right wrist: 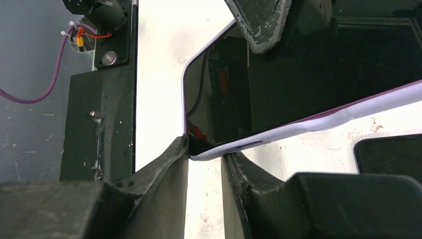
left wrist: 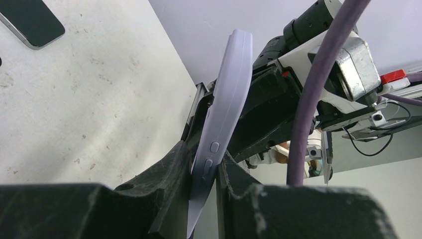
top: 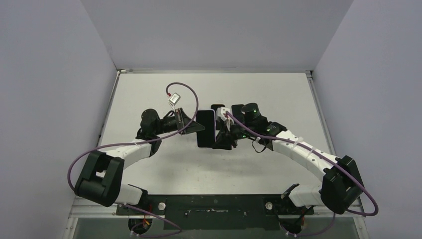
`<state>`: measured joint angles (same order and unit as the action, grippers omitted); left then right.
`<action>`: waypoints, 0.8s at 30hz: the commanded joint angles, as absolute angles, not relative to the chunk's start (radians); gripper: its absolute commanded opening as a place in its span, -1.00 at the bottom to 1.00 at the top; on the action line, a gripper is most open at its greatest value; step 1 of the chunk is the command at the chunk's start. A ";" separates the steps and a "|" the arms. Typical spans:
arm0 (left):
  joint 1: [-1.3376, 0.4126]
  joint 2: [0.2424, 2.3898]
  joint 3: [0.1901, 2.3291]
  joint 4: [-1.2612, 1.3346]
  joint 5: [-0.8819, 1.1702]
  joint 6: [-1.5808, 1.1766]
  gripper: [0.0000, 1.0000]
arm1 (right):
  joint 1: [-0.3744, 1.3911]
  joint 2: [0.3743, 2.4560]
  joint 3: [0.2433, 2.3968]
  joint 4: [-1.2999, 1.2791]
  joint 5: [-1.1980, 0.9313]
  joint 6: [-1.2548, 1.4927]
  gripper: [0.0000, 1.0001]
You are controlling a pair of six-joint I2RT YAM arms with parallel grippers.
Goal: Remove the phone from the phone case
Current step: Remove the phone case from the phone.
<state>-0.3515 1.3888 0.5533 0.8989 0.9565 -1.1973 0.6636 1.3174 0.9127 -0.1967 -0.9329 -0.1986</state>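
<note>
The phone point(right wrist: 298, 84), dark screen showing, sits in a lavender case point(top: 206, 128) held roughly flat above the middle of the table between both arms. My left gripper point(top: 198, 127) is shut on the case point(left wrist: 231, 89); in the left wrist view its fingertips point(left wrist: 204, 159) pinch the side with the buttons. My right gripper point(top: 224, 133) is on the opposite side. In the right wrist view its tips point(right wrist: 206, 149) close on one corner of the case point(right wrist: 308, 127), where the lavender lip stands slightly off the phone. A left finger pad point(right wrist: 259, 25) presses on the screen.
A second dark phone lies flat on the white table, seen in the left wrist view point(left wrist: 30, 22); a dark flat item shows at the right edge of the right wrist view point(right wrist: 390, 154). Purple cables point(top: 184, 89) loop over both arms. The black base plate point(top: 214, 204) runs along the near edge.
</note>
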 commanded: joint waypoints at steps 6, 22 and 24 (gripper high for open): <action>-0.378 1.450 0.703 0.720 1.017 -1.232 -1.00 | 0.771 1.310 1.052 -0.023 -1.054 -0.403 -0.94; -0.338 1.395 0.685 0.733 0.954 -1.232 -1.00 | 0.752 1.282 0.983 0.111 -0.877 -0.277 -0.65; -0.318 1.361 0.662 0.732 0.907 -1.239 -1.00 | 0.737 1.246 0.945 0.134 -0.837 -0.203 -0.44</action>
